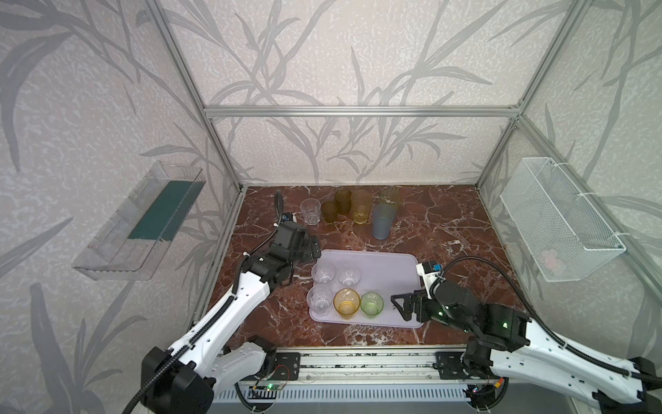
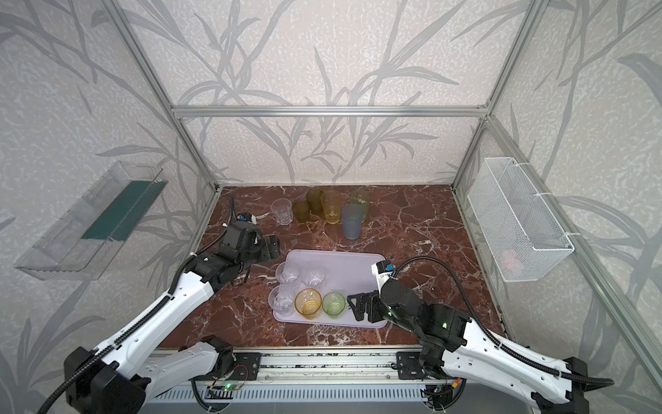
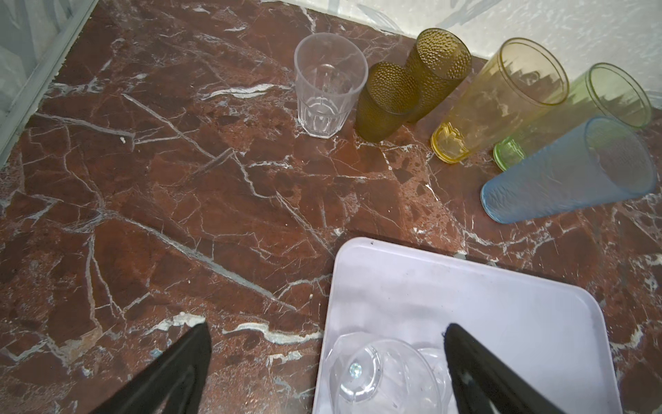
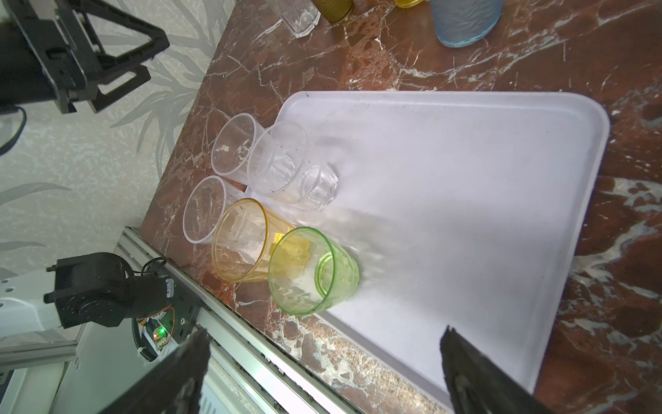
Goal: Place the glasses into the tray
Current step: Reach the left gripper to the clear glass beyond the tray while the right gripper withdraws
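Approx. half done: five glasses (image 1: 324, 273) stand in the tray (image 1: 387, 263), incl. the short amber glass (image 1: 346, 303) & short green glass (image 1: 372, 304). Six are not yet moved and stand on the desk (image 1: 465, 229) at the back, e.g. the blue-grey glass (image 1: 383, 221). Left tool (image 1: 317, 250) & right tool (image 1: 398, 308) are both spread wide, holding nothing. Left wrist view shows all six w/ the dimpled olive-brown glasses (image 3: 387, 100); right wrist view cuts them to some bases only.

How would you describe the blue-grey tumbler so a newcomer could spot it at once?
Start at the lavender tray in the middle of the red marble table and look past its far edge toward the back wall, where six glasses stand loose. The blue-grey tumbler is the one nearest the tray, just in front of the tall green tumbler; it is the only blue one there.
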